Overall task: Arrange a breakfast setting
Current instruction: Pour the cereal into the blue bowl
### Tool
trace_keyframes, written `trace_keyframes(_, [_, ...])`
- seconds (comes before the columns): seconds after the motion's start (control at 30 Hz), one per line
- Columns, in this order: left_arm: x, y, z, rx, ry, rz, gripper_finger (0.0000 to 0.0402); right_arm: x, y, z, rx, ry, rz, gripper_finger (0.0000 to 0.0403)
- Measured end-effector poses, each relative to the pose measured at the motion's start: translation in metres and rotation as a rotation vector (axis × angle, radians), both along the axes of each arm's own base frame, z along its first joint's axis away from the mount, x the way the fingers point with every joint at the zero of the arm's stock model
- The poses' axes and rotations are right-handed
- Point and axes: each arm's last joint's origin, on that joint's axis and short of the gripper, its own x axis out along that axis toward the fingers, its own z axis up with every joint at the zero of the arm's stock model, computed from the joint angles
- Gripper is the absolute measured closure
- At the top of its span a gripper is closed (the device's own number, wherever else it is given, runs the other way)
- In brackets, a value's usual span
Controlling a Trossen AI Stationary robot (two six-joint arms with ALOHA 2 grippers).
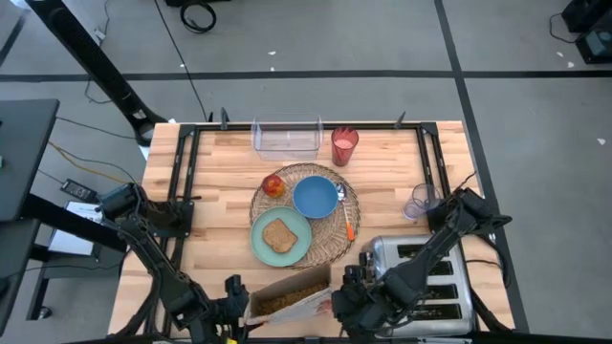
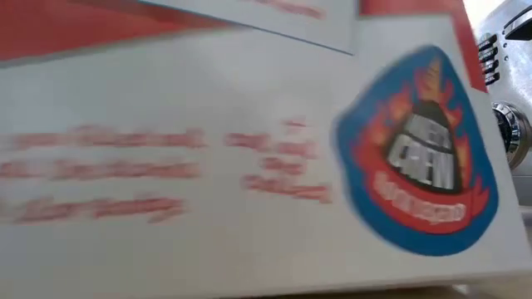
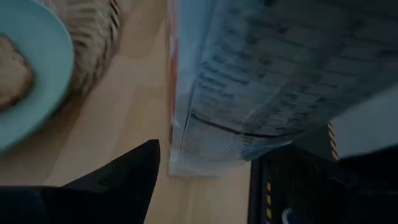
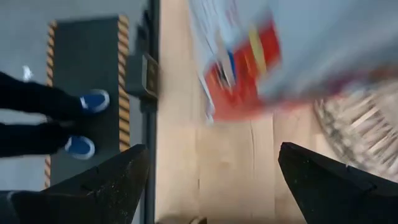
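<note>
A butcher-block table (image 1: 215,205) carries the breakfast setting at its centre, the round woven wicker placemat (image 1: 337,232) being the largest piece. On the mat, the mint-green plate (image 1: 265,250) holds a toast slice (image 1: 279,235) on the near side, and the blue bowl (image 1: 315,197) sits just beyond it. The red-yellow apple (image 1: 273,184) rests at the mat's far left edge, touching the weave. The orange-handled utensil (image 1: 348,222) lies along the mat's right side, its bowl end beside the blue bowl.

A chrome toaster (image 1: 421,277) stands at the near right corner. A cereal box (image 1: 290,295) lies tipped at the table's near edge between the two grippers, filling the low view; whether it rests flat cannot be told. A clear plastic tub (image 1: 286,139) sits at the far edge, with the red translucent cup (image 1: 344,145) just to its right. A small clear cup (image 1: 417,203) stands well right of the mat.

The left gripper (image 1: 229,304) is at the box's left end, jaws spread around it. The right gripper (image 4: 208,186), at the box's right end, likewise shows its fingers (image 4: 112,180) spread wide above bare wood, grasping nothing.
</note>
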Motion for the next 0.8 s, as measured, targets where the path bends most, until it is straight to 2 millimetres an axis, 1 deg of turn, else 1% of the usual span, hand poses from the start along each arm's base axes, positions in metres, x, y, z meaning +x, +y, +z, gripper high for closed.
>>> trace_keyframes(0.07, [0.001, 0.000, 0.001, 0.004, -0.024, 0.016, 0.0092, -0.006, 0.002, 0.009, -0.016, -0.043, -0.002, 0.0041])
trace_keyframes(0.1, [0.002, 0.000, 0.002, 0.000, -0.037, 0.021, 0.0092, -0.009, 0.002, 0.010, -0.033, -0.048, -0.003, 0.0041])
trace_keyframes(0.17, [0.003, -0.002, 0.001, 0.013, -0.054, 0.011, 0.0092, -0.012, 0.001, 0.005, -0.056, -0.025, -0.002, 0.0041])
trace_keyframes(0.23, [0.004, -0.004, -0.003, 0.030, -0.054, -0.004, 0.0092, -0.015, 0.000, -0.002, -0.071, 0.028, -0.011, 0.0041])
trace_keyframes(0.37, [0.007, -0.008, -0.011, 0.040, -0.056, -0.001, 0.0092, -0.017, -0.002, -0.007, -0.097, 0.045, -0.025, 0.0041])
trace_keyframes(0.43, [0.008, -0.009, -0.015, 0.059, -0.073, 0.017, 0.0092, -0.015, -0.004, -0.009, -0.120, 0.031, -0.011, 0.0041])
trace_keyframes(0.57, [0.013, -0.007, -0.018, 0.088, -0.107, 0.060, 0.0092, -0.008, -0.011, -0.018, -0.152, 0.010, 0.007, 0.0041])
trace_keyframes(0.8, [0.021, 0.001, -0.016, 0.170, -0.186, 0.137, 0.0092, 0.001, -0.009, -0.019, -0.123, -0.051, 0.042, 0.0041])
